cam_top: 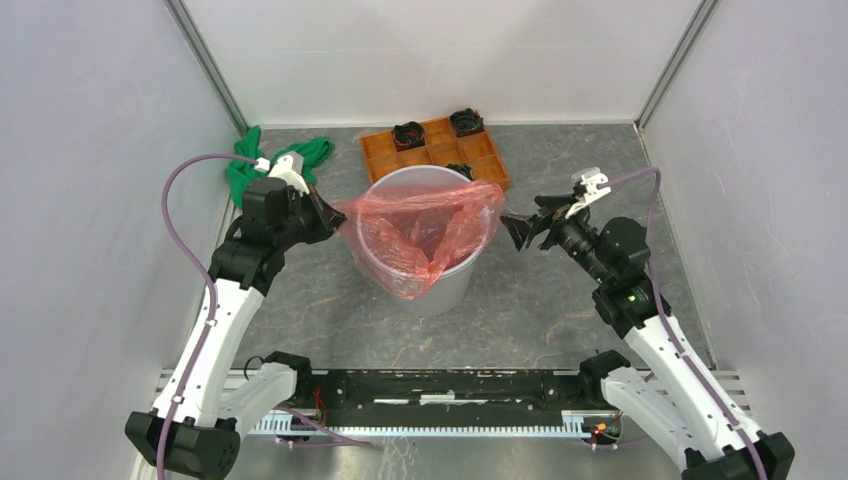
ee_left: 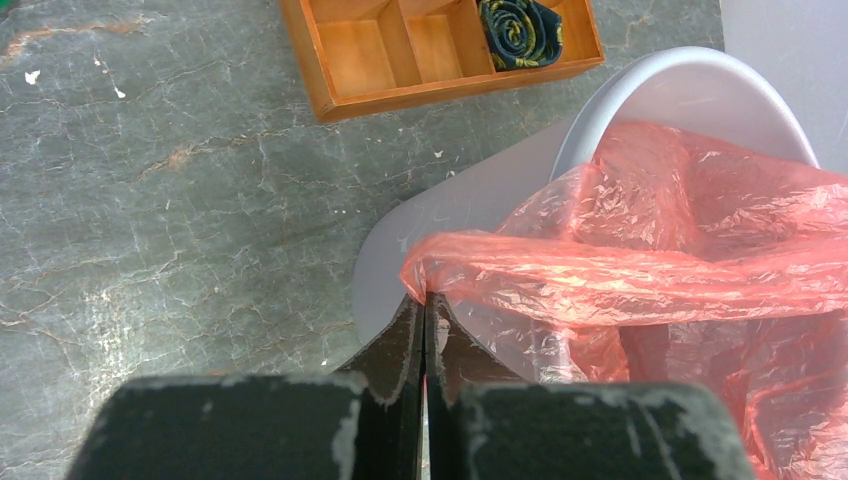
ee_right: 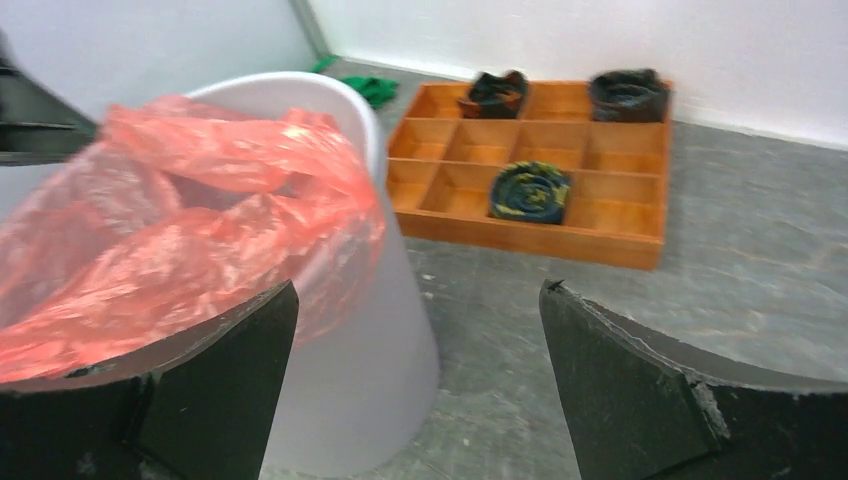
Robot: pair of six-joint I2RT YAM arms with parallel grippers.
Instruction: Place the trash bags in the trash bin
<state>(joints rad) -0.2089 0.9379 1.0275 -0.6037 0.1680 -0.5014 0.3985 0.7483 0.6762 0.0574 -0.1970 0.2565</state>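
The grey trash bin [cam_top: 452, 288] stands mid-table. The translucent red trash bag [cam_top: 425, 225] is spread over its mouth and hangs inside and down its front. My left gripper [cam_top: 330, 215] is shut on the bag's left edge at the bin's left rim; the wrist view shows the film [ee_left: 640, 270] pinched at my fingertips [ee_left: 424, 302], with the bin rim [ee_left: 690, 85] behind. My right gripper [cam_top: 517, 232] is open and empty just right of the bin's right rim. Its wrist view shows the bag [ee_right: 190, 225] draped over the bin [ee_right: 370, 370] between and left of its fingers [ee_right: 230, 380].
An orange compartment tray [cam_top: 480, 160] with dark rolled items [cam_top: 466, 122] sits behind the bin, also in the left wrist view [ee_left: 350, 60] and the right wrist view [ee_right: 620, 215]. A green cloth [cam_top: 240, 170] lies at the back left. White walls enclose the table.
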